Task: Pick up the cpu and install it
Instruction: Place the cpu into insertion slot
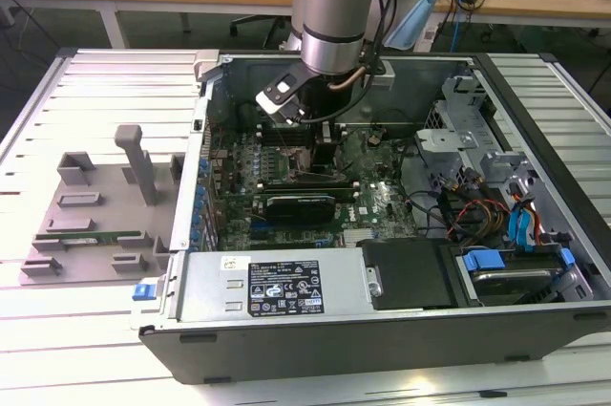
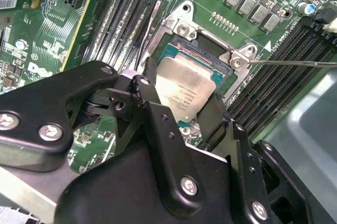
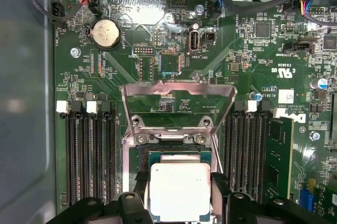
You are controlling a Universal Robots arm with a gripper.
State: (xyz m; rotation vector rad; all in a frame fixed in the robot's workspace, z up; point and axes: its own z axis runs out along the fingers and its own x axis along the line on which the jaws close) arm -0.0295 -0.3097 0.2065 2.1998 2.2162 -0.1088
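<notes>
cpu (image 3: 180,192) clamped by two opposite edges in the gripper (image 3: 179,203), fingers (image 3: 139,186) narrow on it, poised right over the open socket (image 3: 174,156), load plate (image 3: 179,87) flipped up. Judgement: keep the chip level and square to the socket frame, lower straight, no sideways drag over pins. Underside, pin contact and orientation notches hidden; near half of socket covered by gripper body.

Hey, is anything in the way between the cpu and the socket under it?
Nothing visible. The gripper holds the cpu over the open socket, and the hinged metal frame is swung open, away from it.
</notes>
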